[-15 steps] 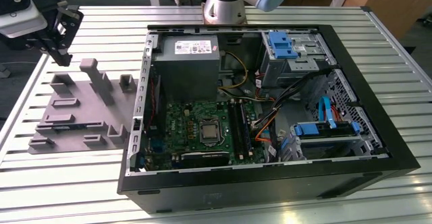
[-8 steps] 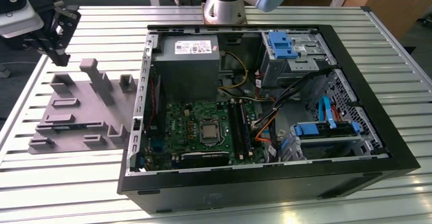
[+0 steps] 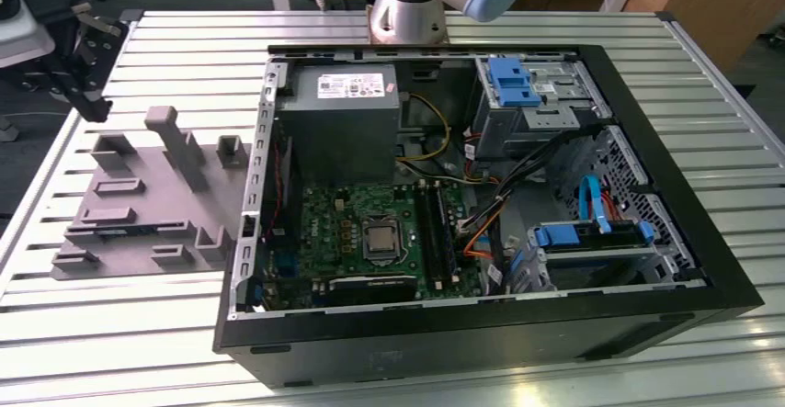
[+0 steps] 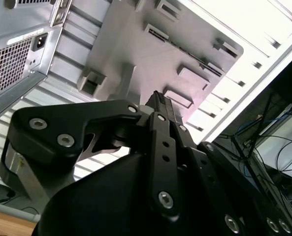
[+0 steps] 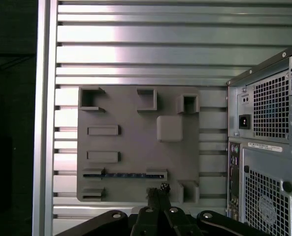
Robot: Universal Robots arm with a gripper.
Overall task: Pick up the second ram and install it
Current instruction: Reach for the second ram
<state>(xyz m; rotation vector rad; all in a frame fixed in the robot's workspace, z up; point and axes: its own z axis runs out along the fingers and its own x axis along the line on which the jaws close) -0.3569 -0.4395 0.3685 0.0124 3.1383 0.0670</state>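
The second ram [image 5: 123, 175] is a thin dark blue-green stick standing on edge between two blocks of the grey holder plate [image 5: 136, 132]. In the exterior view it shows as a dark strip [image 3: 120, 230] on the plate's near part. My black gripper [image 3: 94, 108] hangs above the far left corner of the plate, apart from the ram. In both wrist views its fingers [image 5: 158, 191] press together with nothing between them, and the tips [image 4: 158, 100] point down at the plate. The open computer case [image 3: 687, 269] lies to the exterior view's right, with the long black slots [image 3: 438, 237] on its green motherboard.
The case holds a grey power supply [image 3: 341, 113], blue drive brackets [image 3: 513, 81] and orange cables [image 3: 484, 232]. Tall grey blocks [image 3: 178, 145] rise from the holder plate. The slatted metal table [image 3: 160, 333] ends just left of the plate. The arm's base [image 3: 409, 7] stands behind the case.
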